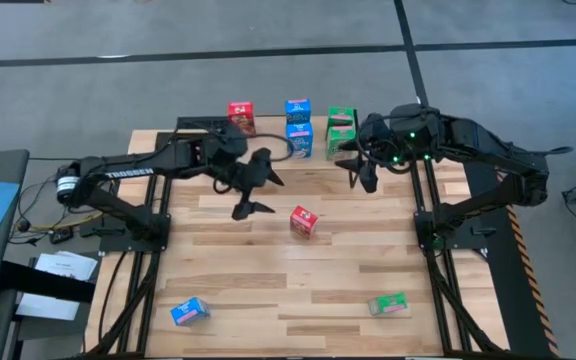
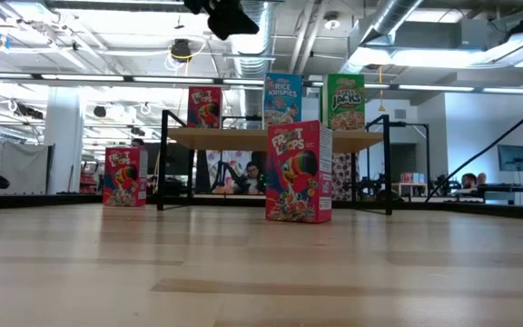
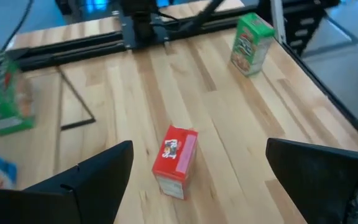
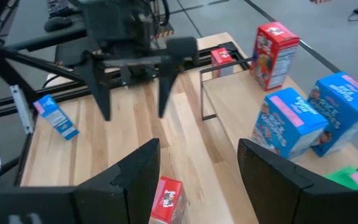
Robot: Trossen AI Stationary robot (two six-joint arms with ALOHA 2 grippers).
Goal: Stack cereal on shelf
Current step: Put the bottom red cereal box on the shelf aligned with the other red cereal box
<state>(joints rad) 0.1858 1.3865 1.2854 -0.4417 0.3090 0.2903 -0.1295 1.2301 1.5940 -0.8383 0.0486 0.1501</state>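
Observation:
A red cereal box (image 1: 304, 221) stands upright on its base in the middle of the table. My left gripper (image 1: 260, 195) hangs open in the air just left of it; in the left wrist view the box (image 3: 176, 160) shows below and between the spread fingers, untouched. My right gripper (image 1: 360, 170) hovers open near the shelf's right end. The shelf (image 2: 280, 138) at the far middle carries a red box (image 1: 241, 117), blue boxes (image 1: 298, 125) and green boxes (image 1: 341, 130). The left gripper (image 4: 132, 112) also shows in the right wrist view.
A blue box (image 1: 189, 312) lies near the front left corner and a green box (image 1: 389, 304) near the front right. Another red box (image 2: 125, 176) stands on the table left of the shelf. Bare tabletop (image 1: 268, 270) lies between the middle box and the front edge.

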